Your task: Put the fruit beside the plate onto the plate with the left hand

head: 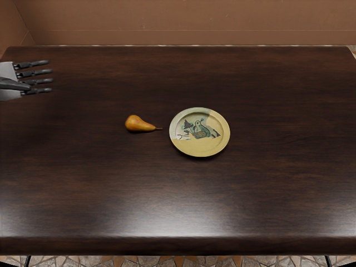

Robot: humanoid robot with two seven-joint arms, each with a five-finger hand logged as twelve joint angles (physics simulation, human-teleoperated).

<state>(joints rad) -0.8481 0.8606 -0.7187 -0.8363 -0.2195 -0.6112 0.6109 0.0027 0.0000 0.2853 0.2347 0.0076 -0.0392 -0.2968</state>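
Brown walls stand behind a dark, glossy wooden desk (178, 200), with tiled floor showing below its near edge. Close to the desk's far left corner, the left robot hand (16, 83) comes in over the left edge, its fingers (39, 72) stretched out straight and apart, holding nothing. Around the middle of the desk a brownish-yellow pear (139, 123) lies on its side, its stem pointing toward the plate (200, 151) just beside it. This yellow-rimmed plate has a painted picture in its centre.
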